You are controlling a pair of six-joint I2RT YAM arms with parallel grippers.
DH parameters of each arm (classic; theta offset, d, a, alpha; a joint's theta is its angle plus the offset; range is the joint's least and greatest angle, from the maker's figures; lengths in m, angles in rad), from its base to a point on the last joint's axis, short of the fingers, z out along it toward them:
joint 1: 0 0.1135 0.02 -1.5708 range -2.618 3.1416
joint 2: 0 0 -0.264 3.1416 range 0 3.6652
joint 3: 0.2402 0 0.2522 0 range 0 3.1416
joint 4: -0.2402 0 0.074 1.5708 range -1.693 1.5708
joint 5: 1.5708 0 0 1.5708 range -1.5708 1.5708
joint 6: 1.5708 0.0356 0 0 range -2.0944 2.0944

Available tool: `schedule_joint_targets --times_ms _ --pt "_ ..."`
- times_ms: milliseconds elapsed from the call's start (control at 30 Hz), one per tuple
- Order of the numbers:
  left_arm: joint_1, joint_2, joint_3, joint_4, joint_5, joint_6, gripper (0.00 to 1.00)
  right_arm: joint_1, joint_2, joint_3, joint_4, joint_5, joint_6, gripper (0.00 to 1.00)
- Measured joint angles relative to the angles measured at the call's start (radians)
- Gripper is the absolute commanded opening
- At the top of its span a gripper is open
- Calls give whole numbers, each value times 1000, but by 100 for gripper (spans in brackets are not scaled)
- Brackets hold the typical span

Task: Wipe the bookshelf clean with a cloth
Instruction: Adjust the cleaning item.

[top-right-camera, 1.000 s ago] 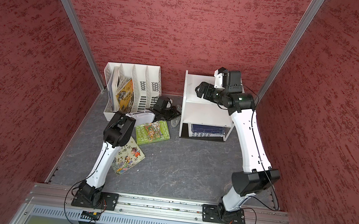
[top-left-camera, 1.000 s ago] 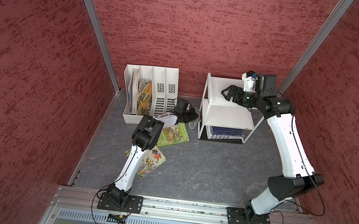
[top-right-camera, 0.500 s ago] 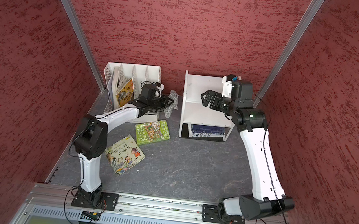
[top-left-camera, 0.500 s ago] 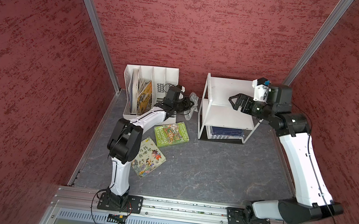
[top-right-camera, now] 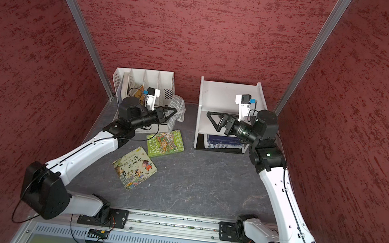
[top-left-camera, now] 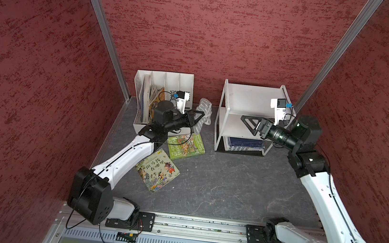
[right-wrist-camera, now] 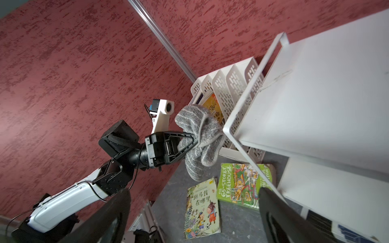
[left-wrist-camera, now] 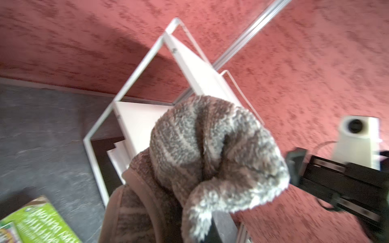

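A dark grey tabletop [top-left-camera: 218, 187] enclosed by textured red walls [top-left-camera: 211, 29] is seen from above. A small white three-tier bookshelf [top-left-camera: 250, 101] with flat boards, a thin white tube frame and a black base is set at the back, towards the right, against the rear wall. A dark blue flat item [top-left-camera: 246, 143] is stored on its lowest tier.

A limp grey cloth [top-left-camera: 203, 110] with thin light stripes is pinched in the tightly closed left gripper [top-left-camera: 200, 114] and is held off the table, bunched and drooping. It is placed in the gap between a white perforated four-slot file organizer [top-left-camera: 165, 81] and the bookshelf. In the right wrist view the cloth [right-wrist-camera: 200, 134] is shown close to the near corner of the shelf frame; whether contact is made cannot be told.

The right gripper [top-left-camera: 244, 119] is held level in front of the middle board, with its jaws spread wide and nothing between them.

Two picture books are laid flat on the table near the left arm: a green-covered book [top-left-camera: 187, 146] and, nearer the front, a pale book with cartoon animals [top-left-camera: 157, 170]. More books are kept upright in the organizer.
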Motion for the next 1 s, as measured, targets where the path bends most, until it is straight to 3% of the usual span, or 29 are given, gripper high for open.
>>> schedule_joint_targets --times_ms 333,633,767,1000 --pt "-149 -22 16 296 194 -84 0 24 8 -110 434 -136 279 97" --pt "-207 102 116 418 253 -142 0 58 15 -114 586 -153 340 92" --pt "-222 155 166 439 282 -163 0 68 27 -114 600 -148 344 78" --pt "-229 187 199 446 315 -169 0 70 32 -114 599 -94 328 37"
